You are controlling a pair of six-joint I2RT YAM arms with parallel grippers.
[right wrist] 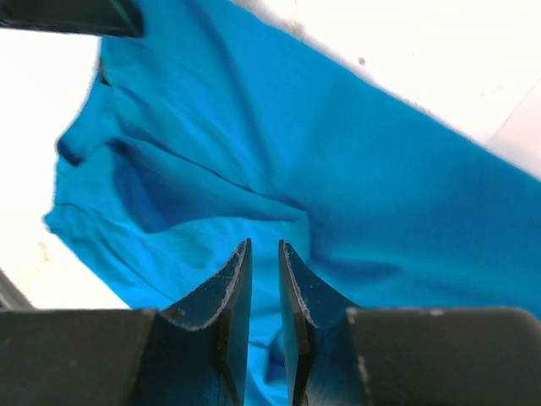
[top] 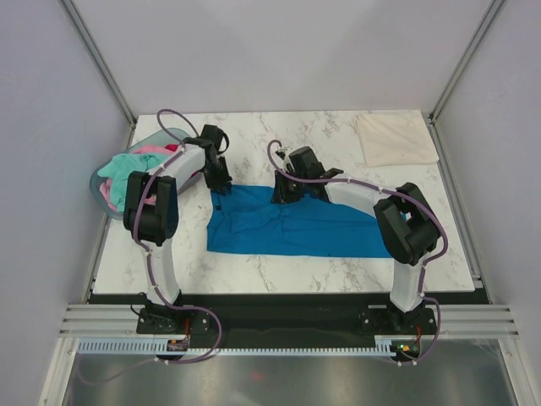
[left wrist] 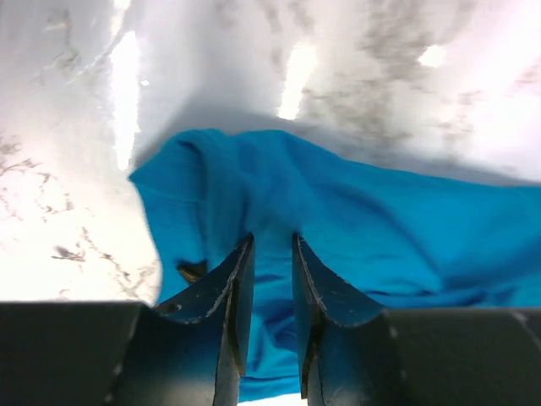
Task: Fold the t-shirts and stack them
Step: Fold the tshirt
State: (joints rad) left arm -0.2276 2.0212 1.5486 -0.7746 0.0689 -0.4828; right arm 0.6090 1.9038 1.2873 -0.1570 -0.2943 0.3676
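A bright blue t-shirt [top: 296, 224] lies across the middle of the marble table, partly folded and wrinkled. My left gripper [top: 221, 191] is at its far left corner, its jaws nearly closed with nothing held between them. My right gripper [top: 280, 194] is over the shirt's far edge further right, also holding nothing in its narrow gap [right wrist: 264, 245]. A folded cream t-shirt [top: 396, 138] lies at the back right. Mint green [top: 127, 169], pink [top: 150, 150] and red shirts are heaped in the basket.
The pale blue-grey oval basket [top: 100, 188] stands at the table's left edge, just behind my left arm. Metal frame posts rise at the back corners. Bare marble [top: 279, 275] shows in front of the blue shirt.
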